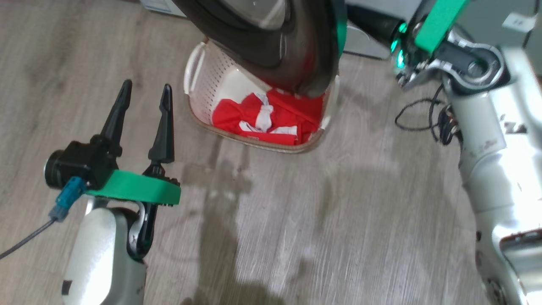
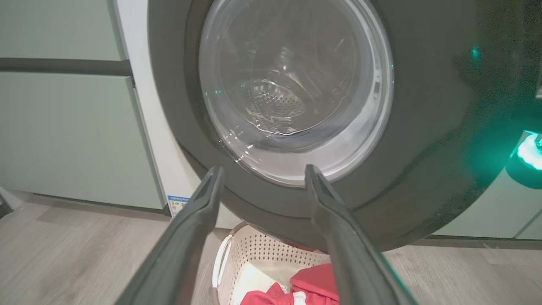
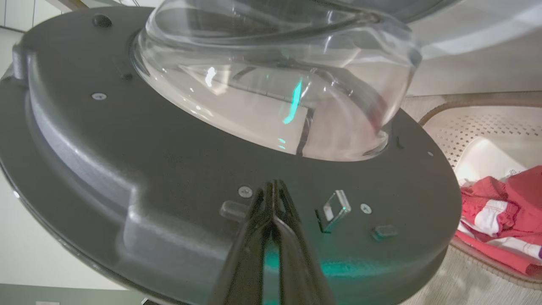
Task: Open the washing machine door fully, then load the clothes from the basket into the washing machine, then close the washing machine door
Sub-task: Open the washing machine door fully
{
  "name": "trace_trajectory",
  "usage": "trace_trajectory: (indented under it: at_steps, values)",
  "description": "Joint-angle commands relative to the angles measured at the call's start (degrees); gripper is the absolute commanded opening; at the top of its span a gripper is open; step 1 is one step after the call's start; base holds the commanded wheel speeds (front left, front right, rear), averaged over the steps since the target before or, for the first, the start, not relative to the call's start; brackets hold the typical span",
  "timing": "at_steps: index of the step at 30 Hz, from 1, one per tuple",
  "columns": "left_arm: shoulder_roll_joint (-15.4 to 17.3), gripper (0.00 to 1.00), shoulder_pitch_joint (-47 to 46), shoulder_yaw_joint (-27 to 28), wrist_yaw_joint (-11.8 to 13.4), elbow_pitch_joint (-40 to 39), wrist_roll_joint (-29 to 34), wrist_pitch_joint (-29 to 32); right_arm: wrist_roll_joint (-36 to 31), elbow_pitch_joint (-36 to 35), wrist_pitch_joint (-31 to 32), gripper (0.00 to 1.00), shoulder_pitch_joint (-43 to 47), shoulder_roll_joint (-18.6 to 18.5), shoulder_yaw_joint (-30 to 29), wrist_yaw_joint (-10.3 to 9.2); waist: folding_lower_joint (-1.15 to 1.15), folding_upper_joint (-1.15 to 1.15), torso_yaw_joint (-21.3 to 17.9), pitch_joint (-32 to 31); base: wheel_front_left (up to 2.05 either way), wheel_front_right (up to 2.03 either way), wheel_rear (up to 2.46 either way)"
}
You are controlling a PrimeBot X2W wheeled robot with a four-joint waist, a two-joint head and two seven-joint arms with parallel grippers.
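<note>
The washing machine door (image 1: pixel 271 46) stands ajar over the basket (image 1: pixel 199 80), its black rim above the far side. Red clothes (image 1: pixel 271 118) with white stripes lie in the cream basket. My left gripper (image 1: pixel 146 89) is open and empty above the floor, left of the basket. In the left wrist view the left gripper (image 2: pixel 263 169) points at the door's outer glass (image 2: pixel 292 89), with the basket (image 2: pixel 250 254) and clothes (image 2: pixel 313 284) below. My right gripper (image 3: pixel 273 185) is shut, its tips against the door's dark inner face (image 3: pixel 148 169) below the glass bowl (image 3: pixel 271 84), beside the latch (image 3: pixel 334 209).
Pale green cabinets (image 2: pixel 63 127) stand left of the white washing machine front (image 2: pixel 144 127). My right forearm (image 1: pixel 491 148) rises along the right edge of the head view, with a loose black cable (image 1: pixel 423 114) beside it. Grey wood floor (image 1: pixel 317 220) lies in front of the basket.
</note>
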Motion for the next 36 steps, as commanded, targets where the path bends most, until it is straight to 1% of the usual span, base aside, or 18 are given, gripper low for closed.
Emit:
trace_trajectory:
  at_steps: [1, 10, 20, 30, 36]
  values:
    - [0.9, 1.00, 0.3, 2.0, 0.5, -1.5, -0.4, -0.3, 0.6, -2.7, 0.8, 0.00, 0.7, 2.0, 1.1, 0.05, 0.01, 0.00, 1.2, -1.3, 0.00, 0.00, 0.00]
    - [0.9, 1.00, 2.8, 0.9, 1.7, -0.5, -1.2, -0.3, 1.7, -4.2, 2.8, 0.00, 6.3, 2.2, 3.1, 0.05, 0.01, 0.00, 5.4, -4.9, 0.00, 0.00, 0.00]
    - [0.9, 1.00, 4.4, -0.4, 2.3, -0.2, -2.0, -0.3, 5.1, -3.9, 1.9, 0.00, 8.8, 2.2, 7.8, 0.05, 0.01, 0.00, 9.5, -7.3, 0.00, 0.00, 0.00]
    - [0.9, 1.00, 5.0, -1.3, 2.9, -0.6, -2.6, -0.3, 9.1, -2.3, 0.1, 0.00, 8.7, 2.2, 13.4, 0.05, 0.01, 0.00, 12.0, -7.9, 0.00, 0.00, 0.00]
    - [0.9, 1.00, 5.2, -1.3, 3.1, -0.7, -2.7, -0.3, 10.8, -1.0, -1.5, 0.00, 8.0, 2.2, 15.5, 0.05, 0.01, 0.00, 12.6, -8.0, 0.00, 0.00, 0.00]
